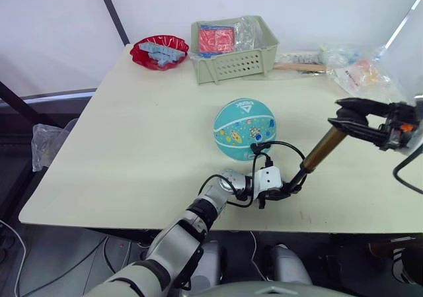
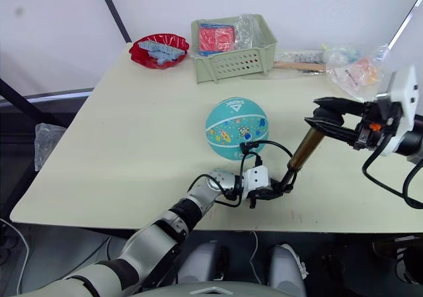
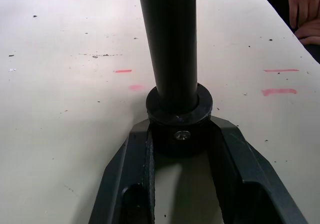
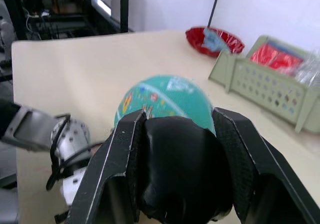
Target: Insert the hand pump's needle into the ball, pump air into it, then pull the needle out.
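Pumping stage, by the look — left gripper [image 1: 289, 190] pins hand pump [image 1: 322, 149] foot, right gripper [image 1: 350, 120] clamps its T-handle; hose reaches ball [image 1: 244, 129] (needle hidden). Withdrawal remains.

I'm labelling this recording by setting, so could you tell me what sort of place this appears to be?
Probably a robot lab or test workspace, not a home: a plain beige table with red pen marks, staged props such as a green basket and a red bowl, and racks of equipment behind in the right wrist view.
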